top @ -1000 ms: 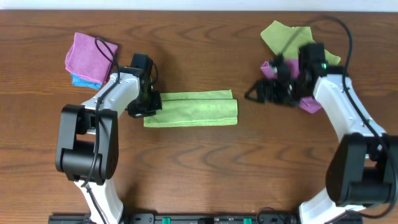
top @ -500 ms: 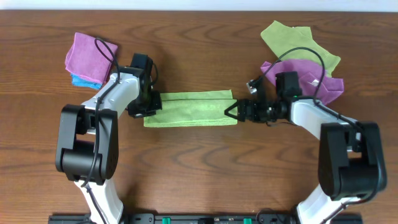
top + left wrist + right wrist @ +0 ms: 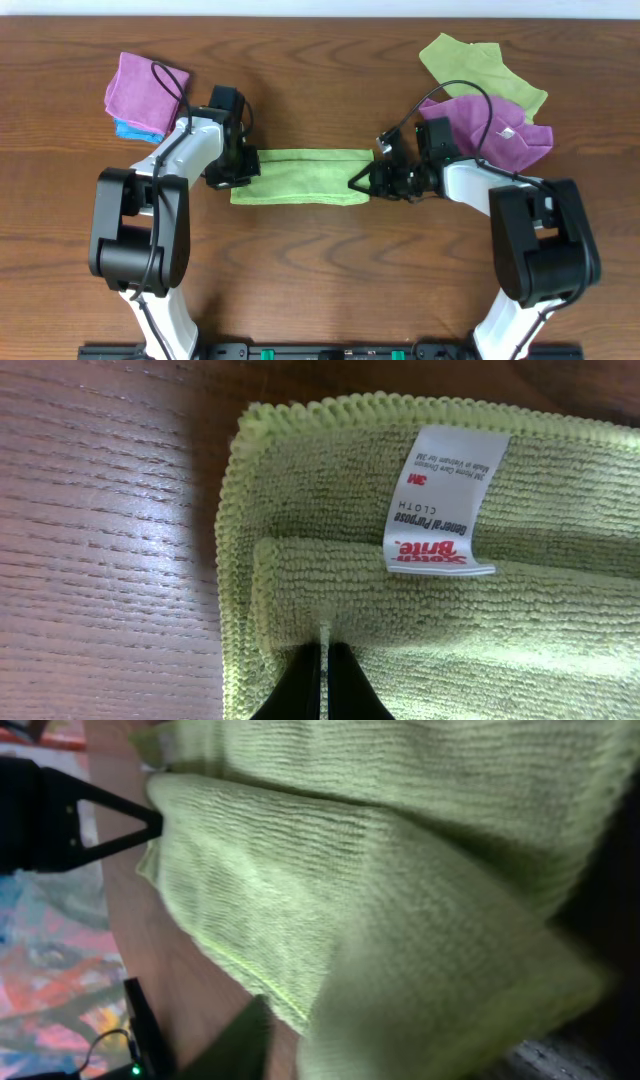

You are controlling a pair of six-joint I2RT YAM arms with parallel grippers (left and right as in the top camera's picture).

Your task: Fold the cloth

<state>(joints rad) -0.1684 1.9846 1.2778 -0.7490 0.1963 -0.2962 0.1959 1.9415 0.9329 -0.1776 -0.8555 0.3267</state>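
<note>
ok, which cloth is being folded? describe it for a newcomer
At the middle of the wooden table, between the left gripper and right gripper, lies a lime-green cloth folded into a long strip. The other green cloth sits loose at the far right beside a purple cloth; this one alone spans the two grippers.

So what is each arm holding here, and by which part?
Only the left holds the cloth. The left fingers pinch a folded layer at its tagged end; the right fingers are still closing on the opposite short end.
</note>
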